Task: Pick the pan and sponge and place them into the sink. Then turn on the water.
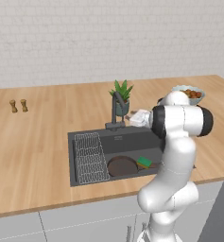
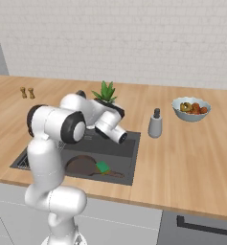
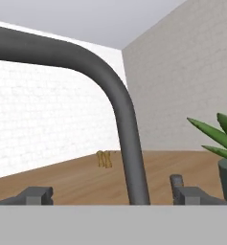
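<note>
The dark brown pan (image 1: 123, 166) (image 2: 81, 165) lies on the floor of the dark grey sink (image 1: 132, 140) (image 2: 129, 153). The green sponge (image 1: 143, 161) (image 2: 103, 166) rests at the pan's right edge, over the start of its handle. The wire rack (image 1: 90, 158) covers the sink's left part. My gripper (image 3: 110, 196) is open and held level behind the basin. The dark faucet (image 1: 116, 109) (image 3: 129, 139) rises close up between its fingertips (image 3: 187, 194), its neck curving over to the left. No water stream shows at the spout.
A potted plant (image 1: 123, 94) (image 2: 105, 93) (image 3: 225, 148) stands just behind the faucet. A soap dispenser (image 2: 155, 123) and a fruit bowl (image 1: 189, 93) (image 2: 191, 109) sit to the right. Two small wooden shakers (image 1: 18, 105) (image 2: 27, 92) (image 3: 104, 159) stand far left.
</note>
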